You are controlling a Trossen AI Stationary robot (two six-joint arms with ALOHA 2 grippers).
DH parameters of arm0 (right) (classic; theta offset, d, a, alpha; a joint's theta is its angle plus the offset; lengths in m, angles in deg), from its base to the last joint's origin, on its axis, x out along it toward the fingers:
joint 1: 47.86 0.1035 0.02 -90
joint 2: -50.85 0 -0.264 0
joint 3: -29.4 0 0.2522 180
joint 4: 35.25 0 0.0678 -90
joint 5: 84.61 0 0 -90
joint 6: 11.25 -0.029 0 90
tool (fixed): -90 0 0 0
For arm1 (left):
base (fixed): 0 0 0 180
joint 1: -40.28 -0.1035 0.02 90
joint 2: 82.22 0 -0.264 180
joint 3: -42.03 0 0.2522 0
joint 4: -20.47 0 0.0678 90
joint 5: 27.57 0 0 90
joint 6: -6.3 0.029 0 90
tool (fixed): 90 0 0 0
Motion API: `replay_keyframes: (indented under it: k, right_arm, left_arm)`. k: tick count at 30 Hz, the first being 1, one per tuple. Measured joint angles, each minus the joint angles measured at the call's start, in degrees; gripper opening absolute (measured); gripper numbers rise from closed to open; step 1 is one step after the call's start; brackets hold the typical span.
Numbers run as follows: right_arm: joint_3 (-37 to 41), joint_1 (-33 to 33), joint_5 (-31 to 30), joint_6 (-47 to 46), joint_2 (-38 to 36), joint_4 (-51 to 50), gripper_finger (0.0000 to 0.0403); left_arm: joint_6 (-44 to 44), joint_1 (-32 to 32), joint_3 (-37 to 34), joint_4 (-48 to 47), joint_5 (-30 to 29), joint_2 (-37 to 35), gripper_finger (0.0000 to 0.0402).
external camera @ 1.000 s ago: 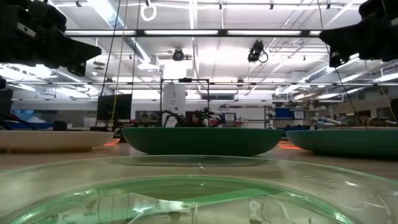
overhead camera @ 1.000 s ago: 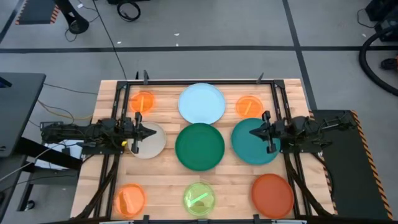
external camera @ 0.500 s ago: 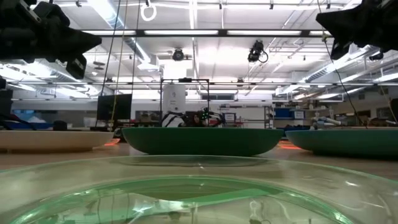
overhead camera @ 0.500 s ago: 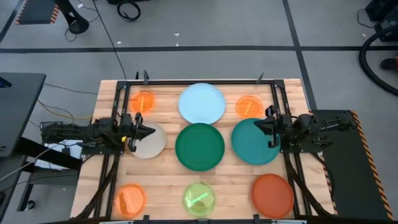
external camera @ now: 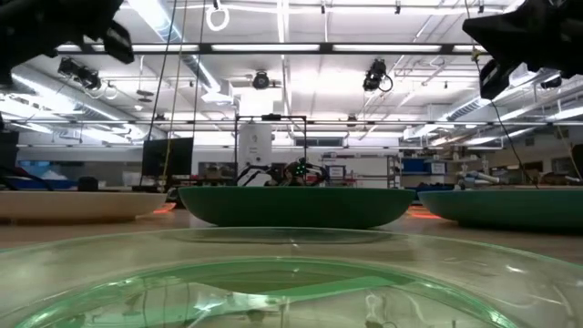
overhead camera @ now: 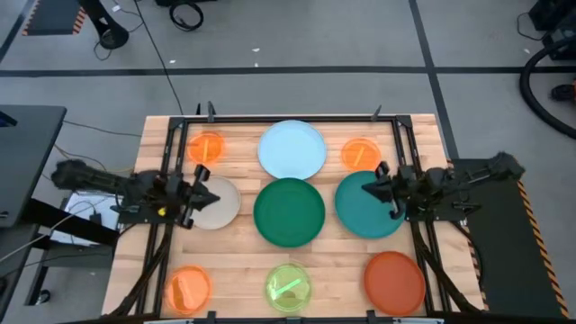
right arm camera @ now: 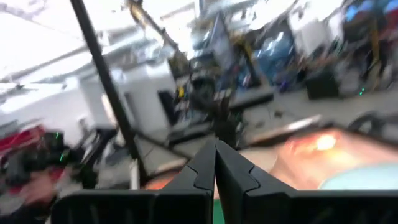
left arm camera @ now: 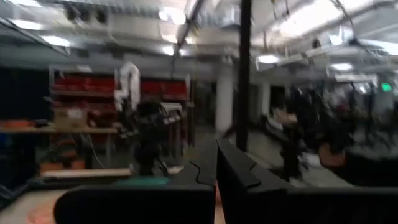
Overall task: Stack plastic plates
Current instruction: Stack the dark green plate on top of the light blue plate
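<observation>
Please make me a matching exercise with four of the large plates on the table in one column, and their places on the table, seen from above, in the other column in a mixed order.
Things:
1. light blue plate
2. dark green plate
3. red-orange plate
4. beige plate

Places in the high view:
A. under the left gripper
B. middle of the table
C. top edge, centre
D. bottom right corner

Pairs: 1-C, 2-B, 3-D, 4-A

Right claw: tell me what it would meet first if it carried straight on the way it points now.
Probably nothing soon. The right claw, shut, hangs above the teal plate and points toward the dark green plate, but the low view shows it well above the plates, so it likely passes over them.
</observation>
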State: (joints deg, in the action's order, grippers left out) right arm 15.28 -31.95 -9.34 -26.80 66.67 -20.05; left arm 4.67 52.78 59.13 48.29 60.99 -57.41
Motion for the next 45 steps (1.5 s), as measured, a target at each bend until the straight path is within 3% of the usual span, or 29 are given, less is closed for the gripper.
replay_keyframes:
  k: [6, 10, 18, 23, 27, 32, 38, 45]
  right_arm:
    - [0.0, 9.0, -8.6, 1.1, 20.1, 16.7, 0.0007]
    - [-2.6, 15.1, -15.1, 4.1, 32.8, 25.7, 0.0007]
    - [-13.2, 21.1, -23.7, 11.2, 50.1, 26.6, 0.0006]
    - [-16.1, 21.5, -26.4, 13.6, 53.2, 26.7, 0.0007]
    - [-16.3, 21.4, -29.3, 14.6, 53.3, 26.7, 0.0008]
    - [-16.3, 20.9, -30.7, 15.1, 53.7, 26.4, 0.0009]
    - [-16.3, 19.6, -30.7, 15.5, 54.9, 26.5, 0.0009]
    - [-16.3, 18.8, -30.7, 15.3, 56.3, 26.5, 0.0009]
  left_arm:
    - [6.8, 8.8, 11.8, -0.1, -3.6, 22.1, 0.001]
    - [9.7, 12.4, 20.2, -3.3, -9.5, 34.8, 0.0032]
    - [9.7, 16.5, 38.5, -24.1, -22.6, 52.2, 0.0114]
    - [4.1, 18.2, 48.7, -39.2, -24.1, 57.3, 0.0151]
    - [1.9, 20.4, 53.5, -43.6, -24.2, 61.4, 0.0157]
    - [3.4, 21.5, 52.7, -47.6, -23.9, 65.9, 0.0157]
    - [2.1, 20.7, 52.0, -45.9, -23.8, 70.3, 0.0157]
    - [-4.7, 19.0, 52.0, -44.9, -17.6, 73.6, 0.0157]
